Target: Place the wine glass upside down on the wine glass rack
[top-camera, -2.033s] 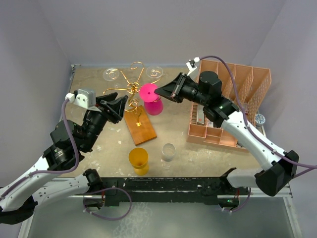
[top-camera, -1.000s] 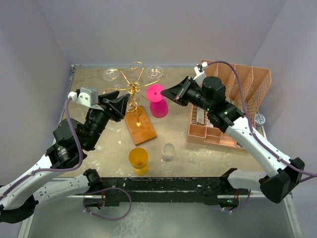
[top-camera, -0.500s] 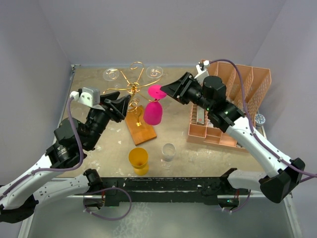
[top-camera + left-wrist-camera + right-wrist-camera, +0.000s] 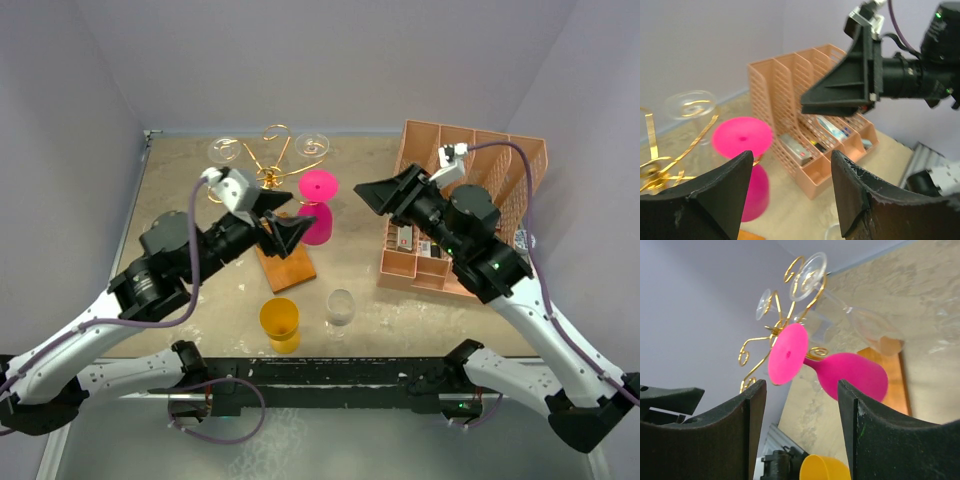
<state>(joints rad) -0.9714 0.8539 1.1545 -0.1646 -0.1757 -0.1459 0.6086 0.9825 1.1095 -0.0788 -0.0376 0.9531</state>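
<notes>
1. The left gripper (image 4: 790, 165) has its jaws wide apart with nothing between them. The pink wine glass (image 4: 742, 137) hangs upside down just ahead of it and a touch left, foot uppermost on the wine glass rack (image 4: 665, 165). The danger is how near the gripper is. A forward or sideways swing could clip the bowl and knock it off its arm.
2. The rack is thin wire, and two clear wine glasses (image 4: 224, 150) hang on the arms beyond that gripper. A bump to the post could shake all three.
3. The right gripper (image 4: 801, 390) is spread too and holds nothing, with the pink glass straight ahead and apart from it. The stem seems to pass by a small gold curl. If it sits shallow, I'd expect the glass to slide out and drop onto the table beside the wooden base (image 4: 285, 258).
4. The salmon-pink organizer (image 4: 500, 160) stands close behind the right gripper, so a careless retreat could catch its wall.
5. Now the hard-to-see parts:
   - From above, the pink foot covers the wire under it, so I cannot tell how deep it is seated.
   - I cannot tell whether the bowl's rim hangs free or touches the base.
   - In the left wrist view, the gripper's own finger cuts off the bowl and the frame edge crops the rack.
   - The organizer's contents are too blurred to name.
</notes>
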